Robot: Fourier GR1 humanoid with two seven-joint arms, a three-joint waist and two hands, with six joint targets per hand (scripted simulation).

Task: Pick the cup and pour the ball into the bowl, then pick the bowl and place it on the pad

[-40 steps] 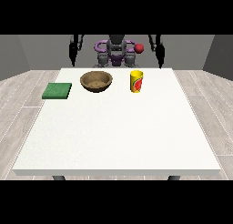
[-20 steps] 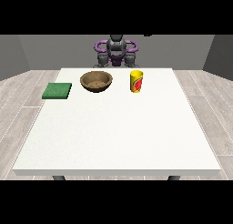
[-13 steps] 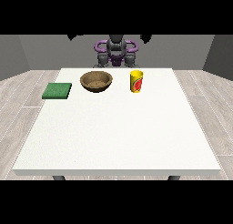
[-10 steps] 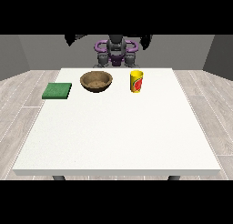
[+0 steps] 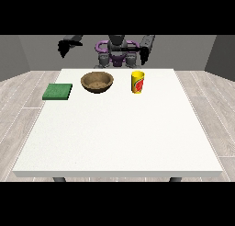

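A yellow cup (image 5: 137, 81) with a red mark stands upright near the table's far edge, right of the middle. No ball shows in this view. A brown wooden bowl (image 5: 97, 81) sits to the cup's left. A flat green pad (image 5: 58, 91) lies further left. The hand at the view's right (image 5: 143, 56) hangs in the air behind and above the cup, fingers pointing down, holding nothing. The hand at the view's left (image 5: 63, 48) is raised behind the table's far left corner, well apart from the bowl and the pad, with relaxed fingers.
The white table (image 5: 119, 138) stretches wide towards the camera. The robot's torso (image 5: 117, 53) stands behind the far edge. Grey wooden floor surrounds the table.
The arms swung up from the robot's sides and went mostly out of view; both hands now show above the far edge. Cup, bowl and pad have not moved.
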